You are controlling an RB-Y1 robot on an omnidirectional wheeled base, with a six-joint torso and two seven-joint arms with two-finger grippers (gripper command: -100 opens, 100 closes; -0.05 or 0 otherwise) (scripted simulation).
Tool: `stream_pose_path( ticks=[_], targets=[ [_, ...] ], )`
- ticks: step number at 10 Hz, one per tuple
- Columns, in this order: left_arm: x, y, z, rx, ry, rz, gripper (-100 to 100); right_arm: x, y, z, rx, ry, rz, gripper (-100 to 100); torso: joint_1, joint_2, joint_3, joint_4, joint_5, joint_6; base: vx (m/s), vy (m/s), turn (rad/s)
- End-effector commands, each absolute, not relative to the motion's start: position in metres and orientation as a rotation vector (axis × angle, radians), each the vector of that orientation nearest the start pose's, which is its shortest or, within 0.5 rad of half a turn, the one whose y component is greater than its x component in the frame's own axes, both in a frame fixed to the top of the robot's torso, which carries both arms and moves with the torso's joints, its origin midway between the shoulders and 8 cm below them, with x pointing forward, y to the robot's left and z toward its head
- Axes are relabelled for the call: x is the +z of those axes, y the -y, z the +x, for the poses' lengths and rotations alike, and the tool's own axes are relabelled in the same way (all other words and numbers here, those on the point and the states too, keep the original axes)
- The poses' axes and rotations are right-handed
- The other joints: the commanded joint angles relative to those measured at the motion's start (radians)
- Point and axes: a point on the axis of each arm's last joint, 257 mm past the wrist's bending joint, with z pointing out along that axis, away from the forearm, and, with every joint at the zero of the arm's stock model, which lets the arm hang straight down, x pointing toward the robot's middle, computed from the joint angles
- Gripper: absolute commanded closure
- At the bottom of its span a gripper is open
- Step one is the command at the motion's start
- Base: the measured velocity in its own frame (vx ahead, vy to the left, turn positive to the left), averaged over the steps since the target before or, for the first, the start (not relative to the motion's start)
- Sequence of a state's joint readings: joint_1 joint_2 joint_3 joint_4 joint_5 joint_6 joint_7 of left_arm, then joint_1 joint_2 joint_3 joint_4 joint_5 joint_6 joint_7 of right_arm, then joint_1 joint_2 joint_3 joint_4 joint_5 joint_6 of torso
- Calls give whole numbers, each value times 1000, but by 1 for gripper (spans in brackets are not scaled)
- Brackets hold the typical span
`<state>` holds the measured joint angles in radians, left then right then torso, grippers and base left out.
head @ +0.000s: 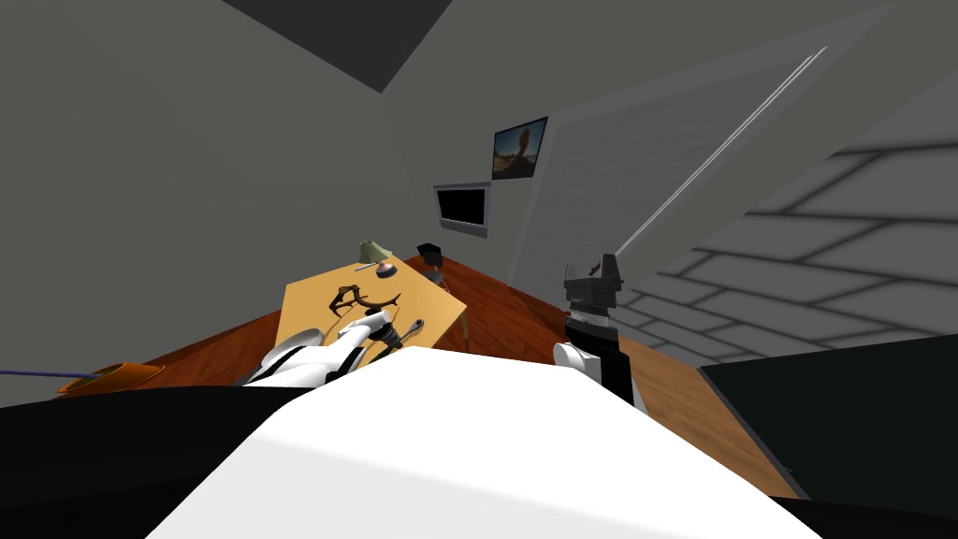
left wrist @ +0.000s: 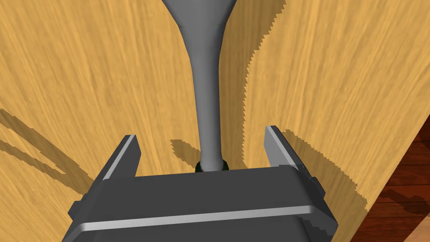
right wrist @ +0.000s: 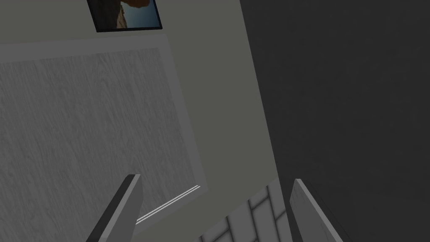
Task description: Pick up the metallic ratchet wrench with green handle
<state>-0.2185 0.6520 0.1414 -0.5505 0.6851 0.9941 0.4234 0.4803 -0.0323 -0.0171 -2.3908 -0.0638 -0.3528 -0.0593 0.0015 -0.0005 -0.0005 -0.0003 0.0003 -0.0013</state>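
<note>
The 2 fingers (left wrist: 126, 155) of the left gripper (left wrist: 203, 140) stand wide apart, holding nothing; the grey shaft of the ratchet wrench (left wrist: 205, 84) runs between them, touching neither, with a sliver of green at the gripper's body; it lies flat on the light wooden table (left wrist: 84, 84), near the edge above the red-brown floor (left wrist: 407, 193); farther along the table are a green lamp (head: 372, 251) and what may be a dark antler piece (head: 351, 299); the right gripper (right wrist: 215, 180) is raised among grey walls (head: 140, 187), equally open.
</note>
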Motion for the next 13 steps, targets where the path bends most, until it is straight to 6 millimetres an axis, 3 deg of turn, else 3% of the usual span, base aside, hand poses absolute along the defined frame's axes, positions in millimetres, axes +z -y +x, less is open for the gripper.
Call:
stream_pose_path(
  ticks=[1, 4, 5, 9, 10, 11, 12, 13],
  targets=[
    [-542, -537, 237, -7, -770, -2993, -100, 53, 284, 345, 1390, -599, 708, 0, 0, 0, 0, 0, 0, 0, 46, 43, 16],
    [-542, -538, 238, -8, -773, -2991, -100, 53, 284, 345, 1390, -599, 708, 0, -2, 2, 1, 0, 0, 0, 11, 11, 1],
    [-542, -538, 238, -8, -771, -2992, 100, 53, 284, 345, 1390, -599, 708, 0, -2, 3, 2, 1, -1, 0, 0, 0, 0],
    [-542, -537, 237, -6, -769, -2995, 100, 53, 284, 345, 1390, -599, 708, 0, 0, 2, 1, 1, 0, 1, -1, -1, 1],
    [-542, -537, 237, -5, -769, -2995, 0, 53, 284, 345, 1390, -599, 708, 0, 0, 2, 1, 1, 0, 1, 0, 0, 0],
    [-531, -545, 242, -9, -764, -2994, 100, 53, 284, 345, 1390, -599, 708, 0, 0, 2, 1, 1, 0, 1, -32, -28, -26],
    [-523, -550, 246, -10, -760, -2994, 100, 53, 284, 345, 1390, -598, 708, 0, -2, 4, 2, 1, -1, 1, -55, -51, -31],
    [-527, -547, 244, -11, -762, -2992, 100, 53, 283, 345, 1390, -598, 708, 0, -3, 5, 3, 1, -1, 1, -23, -22, -3]
  ],
)
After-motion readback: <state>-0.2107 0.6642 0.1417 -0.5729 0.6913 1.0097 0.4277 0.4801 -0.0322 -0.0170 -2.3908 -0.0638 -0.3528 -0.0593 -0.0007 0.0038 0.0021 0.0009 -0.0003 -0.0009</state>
